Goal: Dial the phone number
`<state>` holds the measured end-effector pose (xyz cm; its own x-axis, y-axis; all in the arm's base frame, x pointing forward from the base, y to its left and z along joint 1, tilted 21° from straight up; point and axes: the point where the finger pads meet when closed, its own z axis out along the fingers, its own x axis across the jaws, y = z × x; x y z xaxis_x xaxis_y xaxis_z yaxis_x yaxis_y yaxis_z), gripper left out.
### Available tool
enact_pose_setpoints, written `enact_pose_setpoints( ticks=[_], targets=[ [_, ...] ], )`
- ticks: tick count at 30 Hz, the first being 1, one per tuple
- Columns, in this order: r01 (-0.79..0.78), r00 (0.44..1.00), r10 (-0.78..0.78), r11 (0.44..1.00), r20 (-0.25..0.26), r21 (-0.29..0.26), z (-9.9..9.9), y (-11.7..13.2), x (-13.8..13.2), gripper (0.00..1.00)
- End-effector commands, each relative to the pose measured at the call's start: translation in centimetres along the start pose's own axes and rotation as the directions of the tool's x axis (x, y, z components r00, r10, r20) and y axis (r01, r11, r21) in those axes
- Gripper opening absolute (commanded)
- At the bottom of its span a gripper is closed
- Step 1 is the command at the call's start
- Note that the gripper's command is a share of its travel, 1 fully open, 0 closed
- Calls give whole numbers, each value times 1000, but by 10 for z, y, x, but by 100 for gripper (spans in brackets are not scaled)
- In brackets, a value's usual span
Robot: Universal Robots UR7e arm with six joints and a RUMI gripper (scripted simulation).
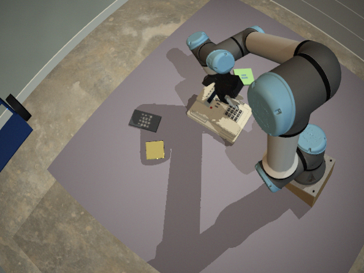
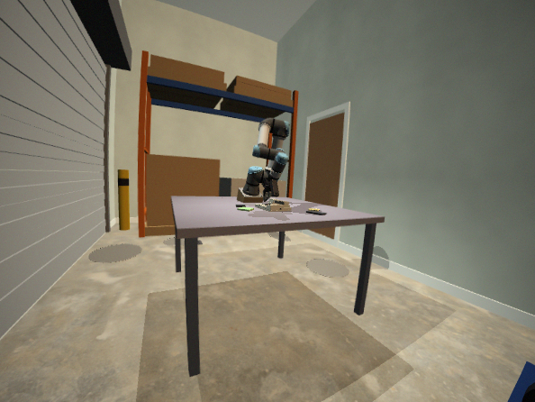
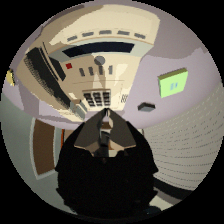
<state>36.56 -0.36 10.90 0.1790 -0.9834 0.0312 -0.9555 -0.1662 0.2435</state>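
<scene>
The beige desk phone [image 1: 212,124] [image 2: 276,206] [image 3: 107,37] lies on the grey table, with its handset [image 1: 204,119] [image 3: 36,67] in the cradle along one long side. Its dark keypad [image 1: 235,114] [image 3: 96,98] faces up. My gripper [image 1: 231,104] [image 3: 106,108] [image 2: 267,196] is shut with nothing between the fingers. Its closed tips point down at the upper edge of the keypad; I cannot tell whether they touch a key. The green note [image 1: 244,75] [image 3: 173,84] [image 2: 244,208] lies flat just beyond the phone; its writing is too small to read.
A black keypad-like device [image 1: 144,120] [image 2: 316,212] and a yellow pad [image 1: 154,150] lie left of the phone. The arm's base [image 1: 309,180] stands on a block at the table's [image 2: 216,221] right side. Shelving with cardboard boxes [image 2: 216,90] stands behind.
</scene>
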Motion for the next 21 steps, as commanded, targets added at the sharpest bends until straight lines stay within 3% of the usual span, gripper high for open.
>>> enact_pose_setpoints(
  ticks=[1, 21],
  targets=[
    [0, 1000, 0, 1000, 0, 1, -2, 1, 0, 0],
    [0, 1000, 0, 1000, 0, 1, -10, -11, 0, 0]
  ],
)
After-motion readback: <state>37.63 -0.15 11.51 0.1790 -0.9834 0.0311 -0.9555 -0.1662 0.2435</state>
